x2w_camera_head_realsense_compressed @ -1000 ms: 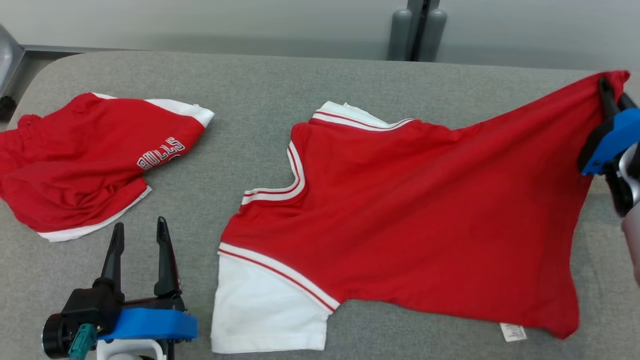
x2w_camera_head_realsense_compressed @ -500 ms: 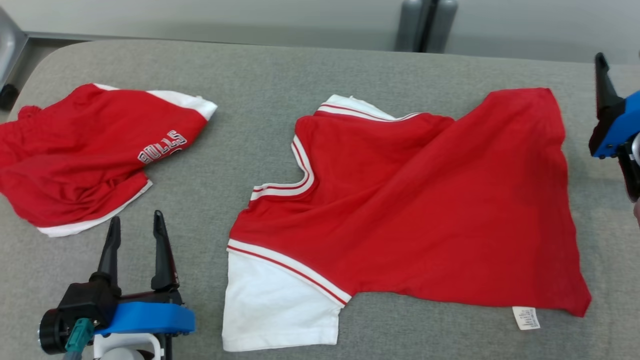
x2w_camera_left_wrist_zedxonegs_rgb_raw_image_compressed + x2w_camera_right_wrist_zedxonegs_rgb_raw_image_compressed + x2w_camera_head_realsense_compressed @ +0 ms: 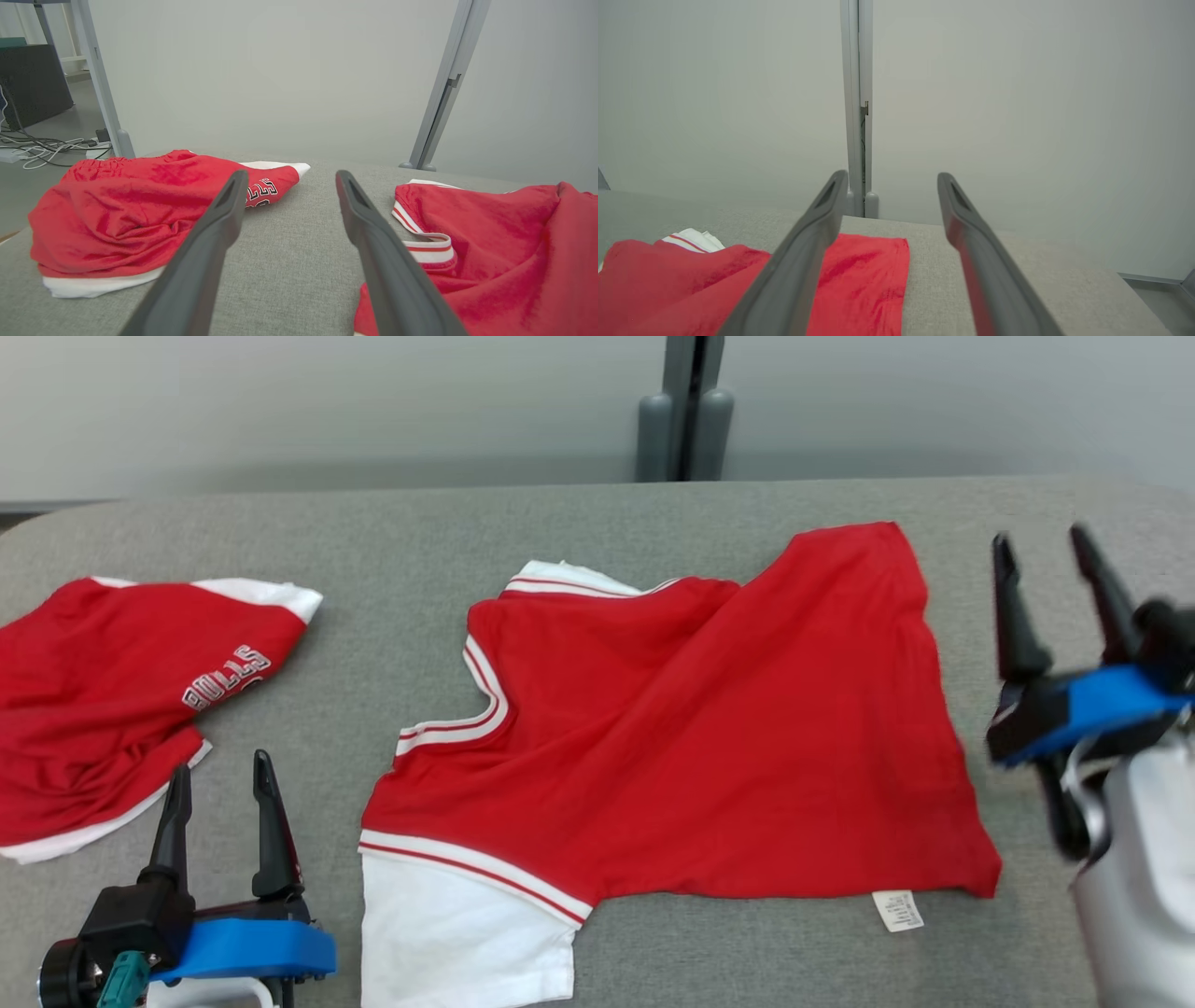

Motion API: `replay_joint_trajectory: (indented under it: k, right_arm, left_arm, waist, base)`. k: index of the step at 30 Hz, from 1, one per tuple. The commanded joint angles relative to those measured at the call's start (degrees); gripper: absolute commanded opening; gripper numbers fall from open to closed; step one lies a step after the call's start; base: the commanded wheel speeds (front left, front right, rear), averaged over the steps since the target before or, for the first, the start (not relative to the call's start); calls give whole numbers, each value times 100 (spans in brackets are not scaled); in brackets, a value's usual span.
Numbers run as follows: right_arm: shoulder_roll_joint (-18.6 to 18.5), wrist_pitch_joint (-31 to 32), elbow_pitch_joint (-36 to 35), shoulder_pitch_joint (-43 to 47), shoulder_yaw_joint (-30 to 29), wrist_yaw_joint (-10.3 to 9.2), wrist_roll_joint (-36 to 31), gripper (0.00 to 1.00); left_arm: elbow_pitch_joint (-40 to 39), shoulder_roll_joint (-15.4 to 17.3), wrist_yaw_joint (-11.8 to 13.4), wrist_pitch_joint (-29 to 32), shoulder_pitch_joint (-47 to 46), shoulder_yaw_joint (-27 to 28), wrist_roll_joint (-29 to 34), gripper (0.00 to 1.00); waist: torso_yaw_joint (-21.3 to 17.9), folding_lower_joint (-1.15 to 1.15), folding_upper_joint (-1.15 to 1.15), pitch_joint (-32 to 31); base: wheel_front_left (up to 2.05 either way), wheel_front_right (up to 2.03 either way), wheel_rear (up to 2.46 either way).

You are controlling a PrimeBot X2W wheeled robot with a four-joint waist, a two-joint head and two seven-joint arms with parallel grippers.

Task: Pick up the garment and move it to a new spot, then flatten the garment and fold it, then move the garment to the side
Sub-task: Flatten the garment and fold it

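**Right gripper** (image 3: 1041, 537): my fingers stand wide apart with nothing between them, raised over the grey padded table (image 3: 597, 513).

**Left gripper** (image 3: 220, 767): likewise fully spread and empty, low at my near left.

**Red jersey** (image 3: 672, 737): the task's garment, as I judge it. It lies on the table between my two grippers. Its hem side is just to the left of my right gripper, and its white sleeve (image 3: 457, 933) is just to the right of my left gripper. Diagonal creases cross the body, the far hem corner sits askew, and the care label (image 3: 898, 910) pokes out at the near hem.

**Red Bulls shorts** (image 3: 103, 700): rumpled, beyond and to the left of my left gripper, well apart from the jersey.

**Step in hand**, by my reckoning: the jersey is placed and flattening has yet to be done.

**Next move calls for**: my right gripper to take a hem corner and my left the sleeve or shoulder edge. Both then draw outward to pull the creases flat before any fold.
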Motion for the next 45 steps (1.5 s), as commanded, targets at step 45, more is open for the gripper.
replay_joint_trajectory:
  k: [45]
  right_arm:
    - [1158, -19, -1770, 3237, 159, 1, -186, 100]
  left_arm:
    - [413, 5, -127, -16, 382, 53, 290, 100]
  waist:
    - [-126, 0, 0, -639]
  base:
    - [0, 0, 0]
